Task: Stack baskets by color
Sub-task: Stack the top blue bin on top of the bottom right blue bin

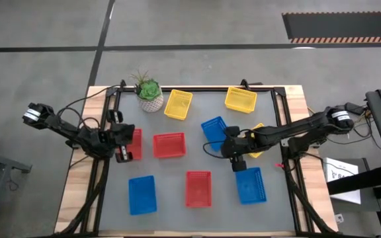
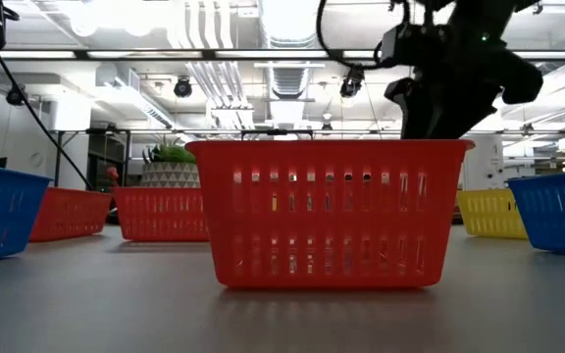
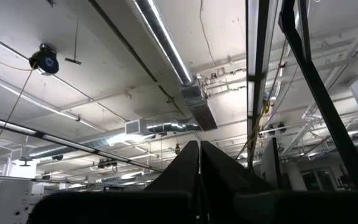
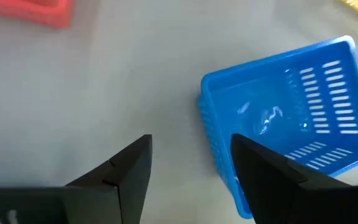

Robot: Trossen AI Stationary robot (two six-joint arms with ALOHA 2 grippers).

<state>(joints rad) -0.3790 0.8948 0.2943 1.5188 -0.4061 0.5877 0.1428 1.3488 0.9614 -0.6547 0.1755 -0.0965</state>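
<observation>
Right wrist view, glossy blue basket (image 4: 291, 118) (slotted walls), seemingly plastic

You see a blue basket (image 4: 284, 112) of glossy plastic with slotted walls, a red basket (image 2: 330, 211) of the same plastic, a smooth matt grey desk (image 1: 177, 165) edged in pale wood, and matt black gripper fingers (image 4: 129, 168).

Two black jointed arms, each with a white band near its base and black cables trailing along it. Left gripper (image 3: 199, 180) and right gripper (image 4: 188, 165): dark, wedge-shaped matte fingers.
</observation>
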